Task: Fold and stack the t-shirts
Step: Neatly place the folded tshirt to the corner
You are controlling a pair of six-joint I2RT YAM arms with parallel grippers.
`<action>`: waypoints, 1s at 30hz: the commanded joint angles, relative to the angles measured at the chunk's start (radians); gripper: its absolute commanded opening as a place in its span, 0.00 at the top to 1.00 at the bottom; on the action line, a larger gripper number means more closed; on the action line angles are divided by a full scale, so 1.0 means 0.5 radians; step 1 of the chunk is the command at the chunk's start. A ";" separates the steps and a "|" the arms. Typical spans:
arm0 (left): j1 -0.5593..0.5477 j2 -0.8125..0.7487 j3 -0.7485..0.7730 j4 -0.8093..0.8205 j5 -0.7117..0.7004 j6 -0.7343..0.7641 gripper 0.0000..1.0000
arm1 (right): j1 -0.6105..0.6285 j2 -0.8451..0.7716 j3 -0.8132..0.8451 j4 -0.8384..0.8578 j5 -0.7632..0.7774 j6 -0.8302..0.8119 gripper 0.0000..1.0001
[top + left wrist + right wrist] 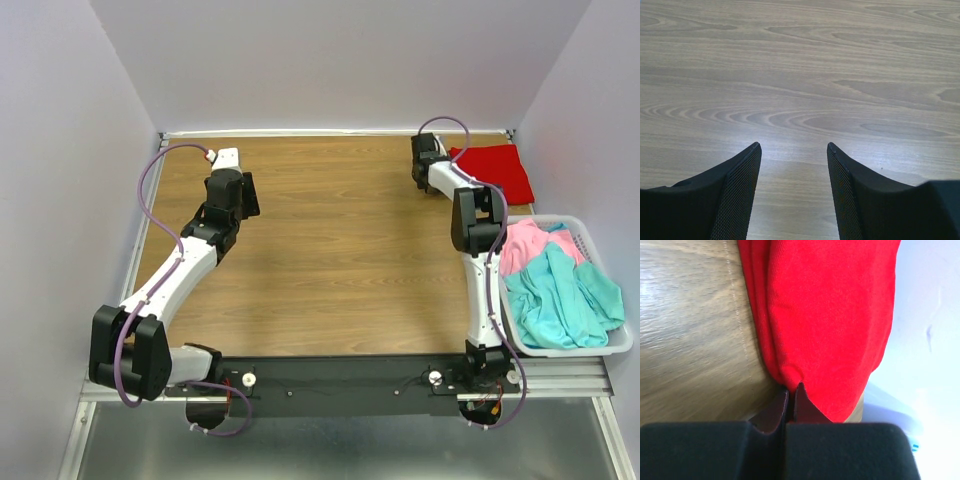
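Observation:
A folded bright red t-shirt [495, 168] lies flat at the table's far right corner. My right gripper [437, 155] reaches its left edge and, in the right wrist view, my right gripper [791, 387] is shut, its tips pinching a small pucker of the red t-shirt [830, 315]. A pink t-shirt [530, 245] and a teal t-shirt [565, 300] lie crumpled in the basket. On the left side of the table my left gripper [247, 196] hovers over bare wood. In its wrist view the left gripper [794, 146] is open with nothing between its fingers.
The white plastic laundry basket [590, 224] stands at the right table edge beside the right arm. White walls enclose the wooden table [340, 250] on the left, back and right. The red shirt sits close to the right wall [930, 315].

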 commanded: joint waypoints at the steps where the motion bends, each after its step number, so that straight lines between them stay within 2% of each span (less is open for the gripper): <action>1: 0.014 0.009 0.026 -0.015 0.036 -0.005 0.37 | -0.036 0.097 -0.022 -0.026 0.015 0.066 0.98; 9: 0.014 -0.001 0.029 -0.018 0.055 -0.005 0.37 | -0.042 0.045 -0.102 -0.026 0.098 0.109 0.93; 11: 0.017 -0.004 0.029 -0.018 0.052 -0.008 0.37 | -0.036 0.032 -0.099 -0.023 0.092 0.109 0.89; 12: 0.017 -0.010 0.029 -0.021 0.049 -0.008 0.37 | -0.036 0.017 -0.105 -0.026 0.046 0.121 0.85; 14: 0.014 -0.016 0.029 -0.015 0.049 -0.008 0.37 | -0.033 -0.010 -0.124 -0.026 0.012 0.158 0.68; 15: 0.014 -0.019 0.029 -0.015 0.049 -0.008 0.37 | -0.024 -0.044 -0.136 -0.026 -0.021 0.161 0.56; 17: 0.014 -0.019 0.032 -0.018 0.052 -0.008 0.37 | 0.010 -0.087 -0.151 -0.026 -0.037 0.164 0.47; 18: 0.017 -0.019 0.032 -0.018 0.052 -0.008 0.37 | 0.029 -0.130 -0.154 -0.023 -0.052 0.161 0.39; 25: 0.014 -0.028 0.032 -0.021 0.058 -0.002 0.36 | 0.274 -0.357 -0.093 -0.066 -0.325 0.204 0.17; 30: 0.014 -0.065 0.035 -0.027 0.046 0.004 0.33 | 0.495 -0.608 -0.020 -0.170 -0.561 0.406 0.11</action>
